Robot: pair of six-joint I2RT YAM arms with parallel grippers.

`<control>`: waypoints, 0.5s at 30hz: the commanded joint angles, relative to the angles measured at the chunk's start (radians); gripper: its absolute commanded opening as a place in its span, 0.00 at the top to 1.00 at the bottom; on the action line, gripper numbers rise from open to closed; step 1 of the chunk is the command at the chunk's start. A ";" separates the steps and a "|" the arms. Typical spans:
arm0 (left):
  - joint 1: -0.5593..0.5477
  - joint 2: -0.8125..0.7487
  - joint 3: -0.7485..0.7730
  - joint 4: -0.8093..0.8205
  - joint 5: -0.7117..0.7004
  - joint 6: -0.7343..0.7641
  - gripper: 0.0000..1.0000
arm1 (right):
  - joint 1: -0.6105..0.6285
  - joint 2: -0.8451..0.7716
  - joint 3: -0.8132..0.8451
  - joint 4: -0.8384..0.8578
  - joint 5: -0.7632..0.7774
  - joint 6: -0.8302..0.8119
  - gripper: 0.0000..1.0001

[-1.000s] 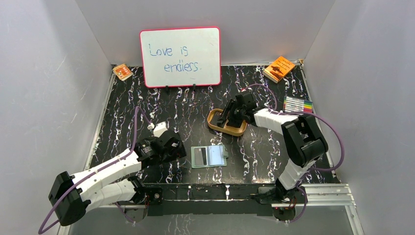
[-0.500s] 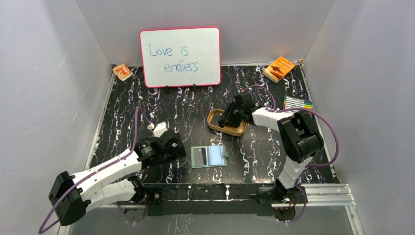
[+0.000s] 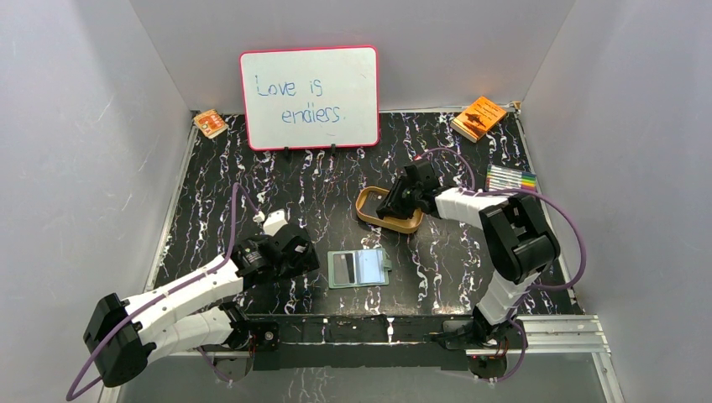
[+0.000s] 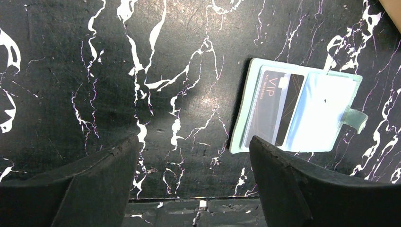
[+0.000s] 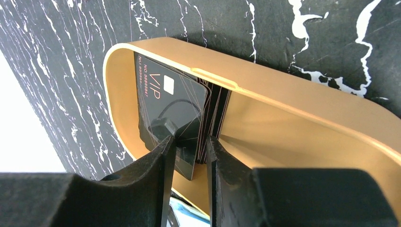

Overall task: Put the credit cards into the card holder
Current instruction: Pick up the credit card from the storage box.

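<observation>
R gripper (image 5: 189, 142) down in tray (image 5: 283, 90), jaws near-together astride top edge of cards (image 5: 170, 99), can't tell if biting; pinch one only, lift straight; wallet (image 3: 359, 268) open at tray's 7 o'clock, L gripper (image 4: 191, 146) wide apart at wallet's 9.

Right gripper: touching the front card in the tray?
Cannot tell. The right wrist view shows the front credit card between the fingers of the right gripper, but neither contact nor gap is plain.

White arms (image 3: 191, 290), black joints (purple cables (image 3: 229, 231)), fingers (image 4: 94, 189) seemingly black.
</observation>
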 commanded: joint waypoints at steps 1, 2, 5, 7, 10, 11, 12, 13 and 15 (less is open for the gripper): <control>-0.003 -0.002 -0.013 -0.004 -0.015 -0.010 0.18 | -0.009 -0.049 -0.028 -0.010 0.012 -0.011 0.64; -0.003 -0.001 -0.015 -0.003 -0.015 -0.010 0.18 | -0.012 -0.053 -0.031 -0.010 0.011 -0.011 0.65; -0.003 0.003 -0.015 0.000 -0.011 -0.009 0.18 | -0.016 -0.061 -0.043 -0.010 0.008 -0.011 0.71; -0.003 0.005 -0.016 0.004 -0.009 -0.008 0.18 | -0.016 -0.064 -0.046 -0.010 0.006 -0.010 0.74; -0.003 0.010 -0.018 0.006 -0.006 -0.008 0.18 | -0.016 -0.071 -0.051 -0.010 0.006 -0.012 0.78; -0.003 0.012 -0.018 0.008 -0.005 -0.008 0.18 | -0.017 -0.075 -0.054 -0.010 0.006 -0.012 0.79; -0.004 0.012 -0.018 0.008 -0.004 -0.009 0.18 | -0.019 -0.079 -0.057 -0.010 0.006 -0.012 0.80; -0.003 0.012 -0.019 0.009 -0.003 -0.008 0.18 | -0.021 -0.083 -0.062 -0.010 0.006 -0.010 0.82; -0.003 0.012 -0.018 0.012 -0.003 -0.007 0.18 | -0.024 -0.093 -0.072 -0.010 0.007 -0.011 0.86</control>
